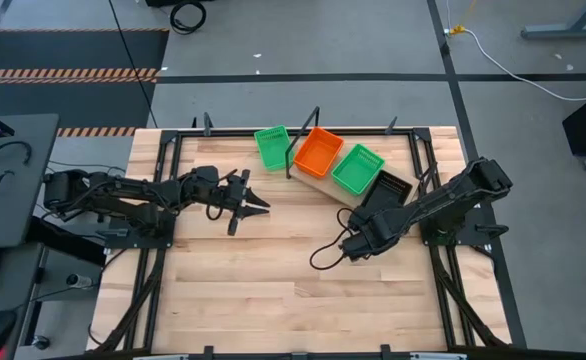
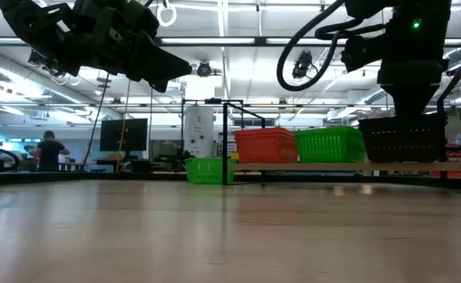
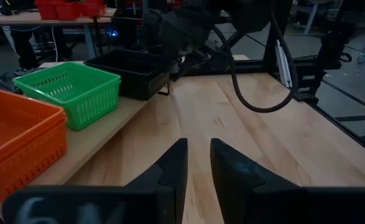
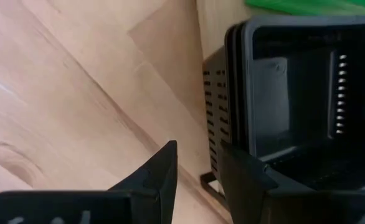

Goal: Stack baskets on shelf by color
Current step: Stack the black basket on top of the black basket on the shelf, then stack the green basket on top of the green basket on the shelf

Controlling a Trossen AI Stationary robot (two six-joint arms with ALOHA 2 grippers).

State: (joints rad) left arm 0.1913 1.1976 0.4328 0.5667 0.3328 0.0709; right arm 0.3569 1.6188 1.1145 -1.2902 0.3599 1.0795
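Nowhere on the baskets or the shelf can any brand, label or writing be made out; only pale, unreadable marks show on the dark body of each wrist.

At the shelf's near end the right gripper (image 1: 365, 228) sits at the black baskets (image 1: 385, 189). In the right wrist view its fingers (image 4: 251, 180) stand a narrow gap apart, straddling the slotted side wall (image 4: 217, 112) of the black stack, one finger outside and one inside. Whether they press the wall or merely flank it cannot be told.

The left gripper (image 1: 255, 203) hangs above the bare tabletop (image 1: 273, 290), well apart from the shelf, pointing toward it. Its fingers (image 3: 173, 171) are a narrow slit apart and hold nothing.

The shelf (image 1: 318, 185) lies aslant near the table's far edge. On it, in a row, stand an orange stack (image 1: 318, 153), a green basket (image 1: 357, 168) and the black baskets. Another green basket (image 1: 271, 146) sits on the tabletop just beside the shelf's far end.
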